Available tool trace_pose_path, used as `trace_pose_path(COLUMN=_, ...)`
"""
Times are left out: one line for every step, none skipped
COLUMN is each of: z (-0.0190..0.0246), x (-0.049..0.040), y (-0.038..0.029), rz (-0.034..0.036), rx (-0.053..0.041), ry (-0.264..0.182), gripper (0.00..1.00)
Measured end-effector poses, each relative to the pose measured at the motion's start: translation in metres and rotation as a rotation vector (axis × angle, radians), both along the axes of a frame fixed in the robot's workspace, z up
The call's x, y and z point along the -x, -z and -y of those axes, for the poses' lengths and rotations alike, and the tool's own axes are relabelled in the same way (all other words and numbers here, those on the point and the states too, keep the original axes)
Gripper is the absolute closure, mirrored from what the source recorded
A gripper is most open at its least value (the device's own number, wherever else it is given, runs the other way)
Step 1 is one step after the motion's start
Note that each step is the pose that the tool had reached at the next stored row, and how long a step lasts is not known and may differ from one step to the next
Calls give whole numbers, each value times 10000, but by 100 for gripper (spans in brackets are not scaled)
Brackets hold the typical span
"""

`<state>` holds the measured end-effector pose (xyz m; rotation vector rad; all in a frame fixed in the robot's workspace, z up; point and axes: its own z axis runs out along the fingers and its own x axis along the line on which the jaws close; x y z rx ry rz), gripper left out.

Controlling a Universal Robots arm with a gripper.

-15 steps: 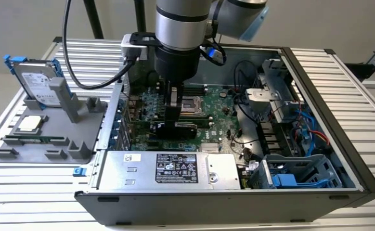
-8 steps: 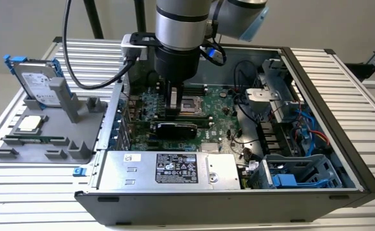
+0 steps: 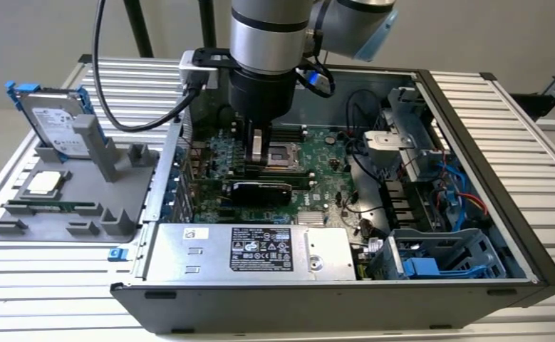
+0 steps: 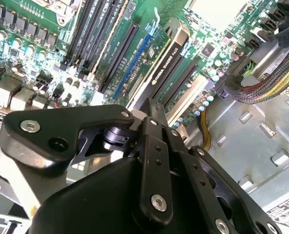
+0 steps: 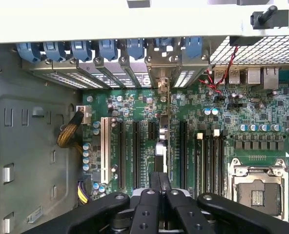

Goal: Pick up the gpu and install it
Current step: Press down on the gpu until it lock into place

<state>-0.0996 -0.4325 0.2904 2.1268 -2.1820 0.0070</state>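
The gpu point(image 3: 262, 191) stands on edge in a motherboard slot inside the open computer case point(image 3: 505, 214), with its black cooler facing the power supply. My gripper point(image 3: 254, 168) comes straight down onto its upper edge. In the second wrist view the gpu point(image 4: 167, 62) runs away from the black fingers point(image 4: 151, 127), which are pressed together over the card's edge. The first wrist view shows the gpu point(image 5: 161, 148) edge-on, in line with my gripper point(image 5: 159, 176). Its silver bracket point(image 5: 163, 78) sits at the case's rear slots.
A grey fixture point(image 3: 63, 206) at the exterior view's left holds a blue-framed hard drive point(image 3: 57, 122), a processor chip point(image 3: 45, 183) and a memory stick point(image 3: 57, 208). The power supply point(image 3: 249, 249), a drive cage point(image 3: 439, 253) and cables point(image 3: 448, 185) crowd the case around the motherboard point(image 3: 330, 178).
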Motion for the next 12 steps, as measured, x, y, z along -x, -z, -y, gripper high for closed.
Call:
trace_pose_path(z=0, x=0, y=0, rz=0, rx=7, ry=0, gripper=100)
trace_pose_path(z=0, x=0, y=0, rz=0, rx=16, ry=0, gripper=100)
trace_pose_path(z=0, x=0, y=0, rz=0, rx=24, ry=0, gripper=100)
trace_pose_path(z=0, x=0, y=0, rz=0, rx=30, ry=0, gripper=100)
trace_pose_path(z=0, x=0, y=0, rz=0, rx=38, ry=0, gripper=100)
trace_pose_path(z=0, x=0, y=0, rz=0, rx=46, ry=0, gripper=100)
trace_pose_path(z=0, x=0, y=0, rz=0, rx=53, ry=0, gripper=100)
trace_pose_path(z=0, x=0, y=0, rz=0, rx=60, ry=0, gripper=100)
trace_pose_path(z=0, x=0, y=0, rz=0, rx=68, ry=1, gripper=100)
trace_pose_path(z=0, x=0, y=0, rz=0, rx=76, ry=0, gripper=100)
trace_pose_path(z=0, x=0, y=0, rz=0, rx=83, ry=0, gripper=100)
trace_pose_path(z=0, x=0, y=0, rz=-1, rx=91, ry=0, gripper=100)
